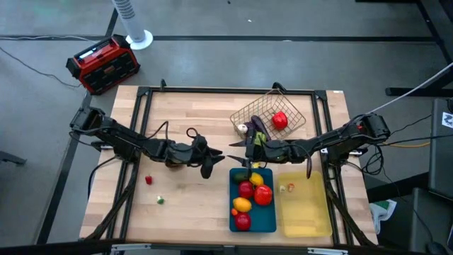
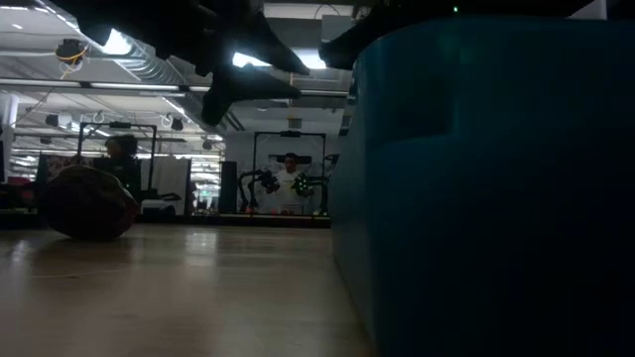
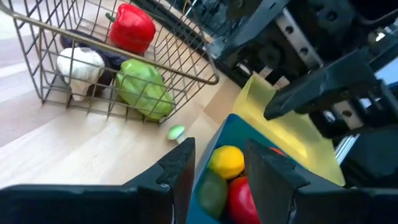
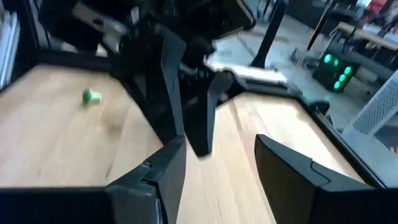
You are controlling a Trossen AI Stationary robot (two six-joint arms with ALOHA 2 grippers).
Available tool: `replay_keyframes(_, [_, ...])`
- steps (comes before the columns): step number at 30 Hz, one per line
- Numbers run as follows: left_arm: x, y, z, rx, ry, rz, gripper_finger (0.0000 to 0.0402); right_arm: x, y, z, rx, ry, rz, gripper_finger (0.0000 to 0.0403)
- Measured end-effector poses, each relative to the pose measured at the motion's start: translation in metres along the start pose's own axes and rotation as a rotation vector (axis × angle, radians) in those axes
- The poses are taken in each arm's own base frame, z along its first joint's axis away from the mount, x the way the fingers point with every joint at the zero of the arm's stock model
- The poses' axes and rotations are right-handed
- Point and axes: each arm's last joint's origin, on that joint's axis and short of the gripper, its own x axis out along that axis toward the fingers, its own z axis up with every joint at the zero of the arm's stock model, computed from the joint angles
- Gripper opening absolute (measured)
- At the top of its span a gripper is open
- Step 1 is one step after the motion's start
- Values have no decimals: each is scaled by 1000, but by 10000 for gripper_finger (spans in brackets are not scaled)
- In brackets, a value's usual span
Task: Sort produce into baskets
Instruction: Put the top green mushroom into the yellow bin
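On the left part of the tabletop [image 1: 184,191] lie three loose pieces of produce, well apart from the containers: a brownish round piece under the left arm, a small red piece [image 1: 148,180] and, nearer the front edge, a small green piece [image 1: 161,200]. The left gripper [image 1: 212,164] hangs just left of the blue tray's far end; its fingers [image 3: 180,171] stand apart with nothing between them. The blue tray [image 1: 271,223] holds a cluster of produce: a dark green piece [image 1: 243,175] and a yellow one [image 1: 256,180] at the far end, then red pieces [image 1: 262,195], an orange-yellow one [image 1: 242,205] and another red one [image 1: 243,221]. Behind it, the wire basket [image 1: 258,108], tilted on the tabletop, carries a red pepper [image 1: 280,120], a white piece [image 1: 243,129], a dark purple one and a green one [image 3: 145,89]. The right gripper [image 1: 239,145] sits between basket and blue tray, jaws parted and empty. The pale yellow tray [image 1: 311,219], touching the blue one's right side, holds two small pieces, one whitish and one reddish.
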Motion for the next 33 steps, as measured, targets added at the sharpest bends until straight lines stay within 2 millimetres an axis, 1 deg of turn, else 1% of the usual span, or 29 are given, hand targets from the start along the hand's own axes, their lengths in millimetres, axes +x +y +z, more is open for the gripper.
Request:
replay_keyframes(2, [0, 1, -2, 15, 15, 13, 133, -2, -1, 3, -17, 52, 7, 190])
replay_keyframes(5, [0, 3, -3, 63, 34, 30, 133, -4, -3, 12, -54, 157, 22, 189])
replay_keyframes(9, [0, 5, -5, 118, 55, 46, 133, -8, -7, 29, -119, 363, 75, 189])
replay_keyframes(11, [0, 6, -7, 153, 71, 57, 133, -11, -13, 37, -133, 456, 122, 189])
replay_keyframes(14, [-1, 8, -9, 217, 94, 71, 133, -13, -26, 48, -118, 545, 189, 189])
replay_keyframes(17, [-1, 10, -11, 274, 120, 86, 133, -10, -42, 56, -74, 525, 259, 189])
replay_keyframes(20, [-1, 12, -12, 296, 137, 97, 133, -6, -55, 53, -1, 506, 365, 189])
replay_keyframes(22, [-2, 13, -13, 302, 147, 104, 133, 0, -61, 47, 32, 502, 417, 189])
replay_keyframes(26, [-2, 14, -14, 309, 158, 112, 133, 8, -69, 32, 1, 562, 444, 189])
replay_keyframes(30, [-2, 15, -16, 321, 177, 125, 133, 8, -66, 24, -113, 602, 497, 188])
replay_keyframes(33, [-2, 15, -16, 324, 177, 126, 133, 10, -61, 17, -142, 647, 533, 188])
